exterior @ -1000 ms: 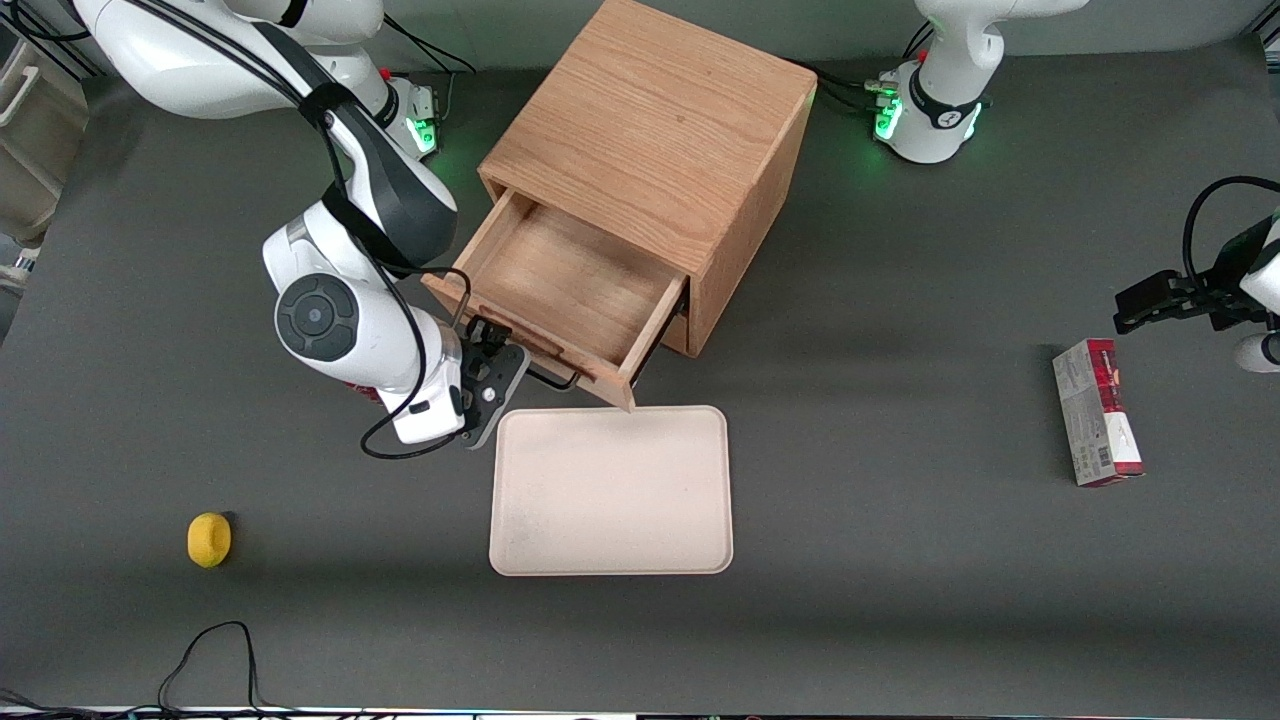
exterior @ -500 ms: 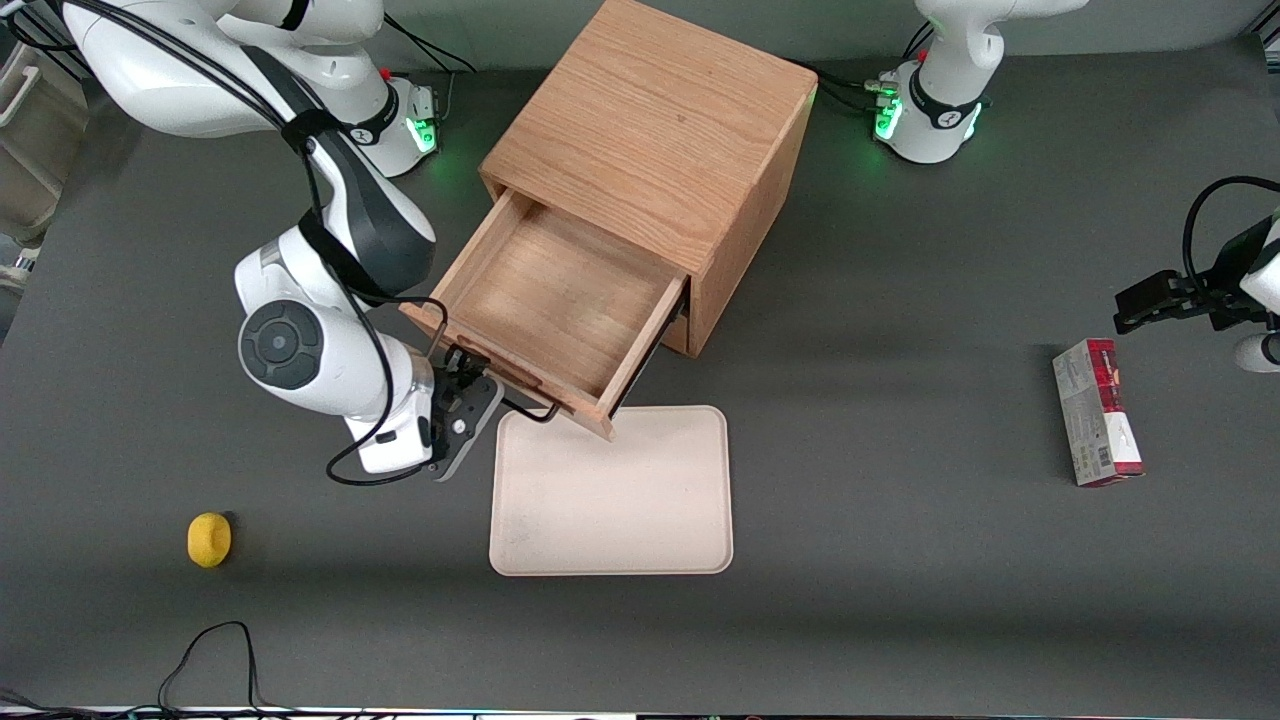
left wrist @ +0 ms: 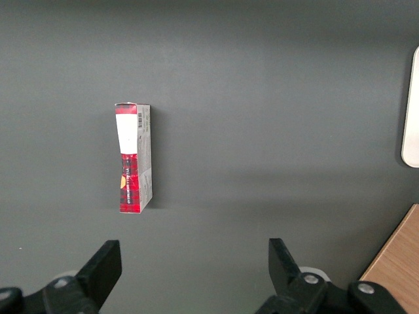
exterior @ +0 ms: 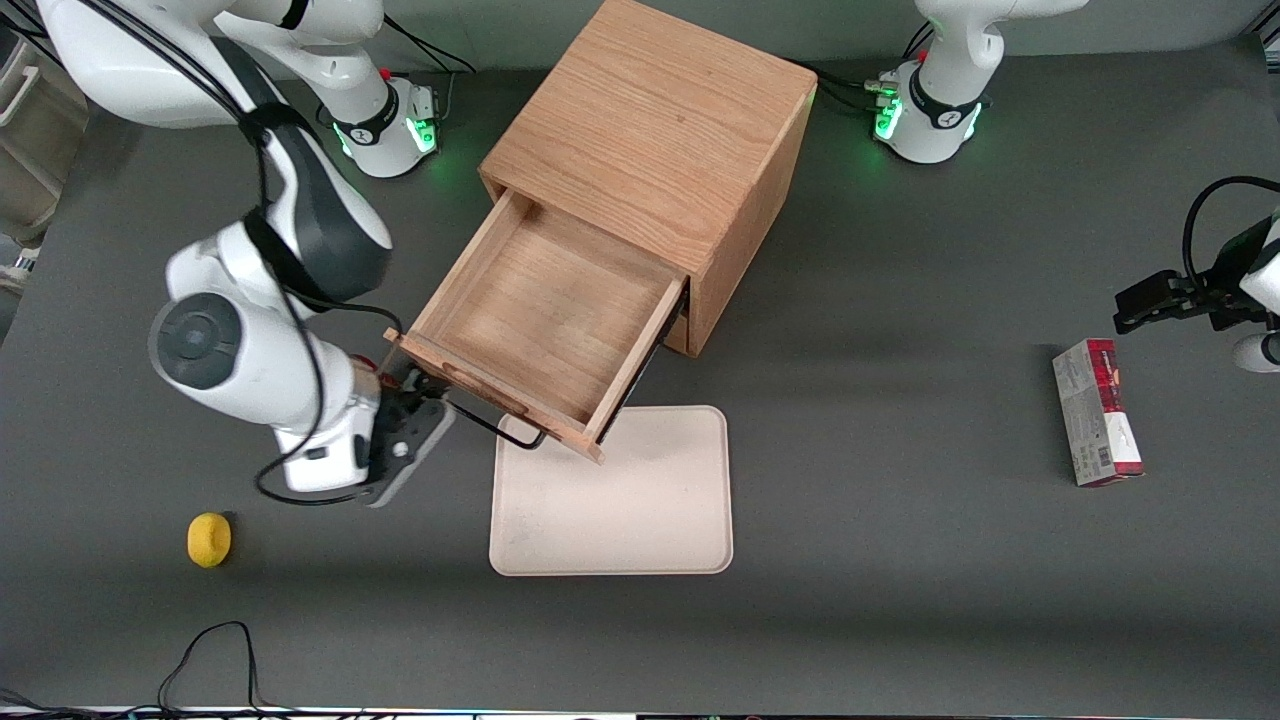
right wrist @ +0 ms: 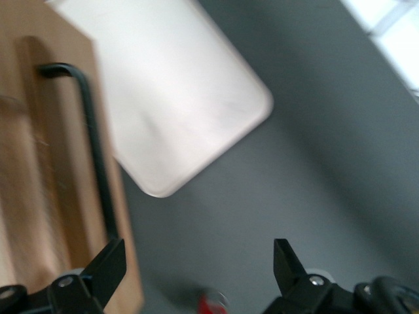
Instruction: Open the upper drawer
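Now the gripper point(exterior: 405, 385), fingers spread and holding nothing, sits beside the upper drawer's point(exterior: 530, 315) black handle point(exterior: 495, 425) end.

right arm point(exterior: 250, 350): white shells | dark grey joint bands | black cable | black jaws

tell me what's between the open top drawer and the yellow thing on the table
The gripper and its wrist sit there, jaws open beside the handle of the upper drawer. From there to the yellow object the front view shows bare table.
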